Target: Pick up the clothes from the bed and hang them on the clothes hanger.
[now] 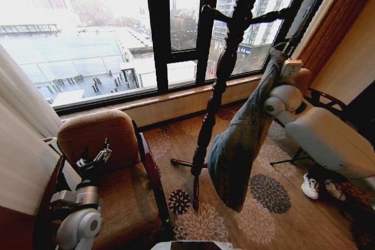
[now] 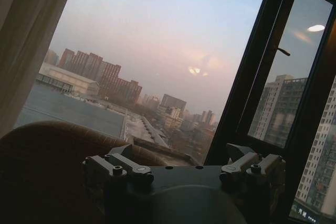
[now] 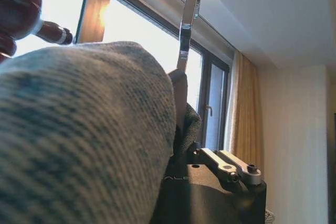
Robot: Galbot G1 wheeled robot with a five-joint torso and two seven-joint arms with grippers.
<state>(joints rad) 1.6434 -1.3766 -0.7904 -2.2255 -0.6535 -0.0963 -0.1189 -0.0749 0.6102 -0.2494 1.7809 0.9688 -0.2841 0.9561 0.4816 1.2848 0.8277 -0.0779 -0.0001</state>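
Note:
The clothes, a faded light blue denim jacket, hang in a long fold from my raised right gripper, which is shut on the fabric's top. The jacket dangles just right of a dark turned wooden coat stand, close to its upper pegs. In the right wrist view the denim bulges over the gripper, and a thin shiny metal strip rises from it. I cannot make out the clothes hanger. The bed is out of view. My left gripper is parked low over an armchair, open and holding nothing.
A brown upholstered armchair stands at the left under my left arm. A second armchair sits at the right behind my right arm. Large dark-framed windows run along the back. Patterned carpet lies around the stand's feet.

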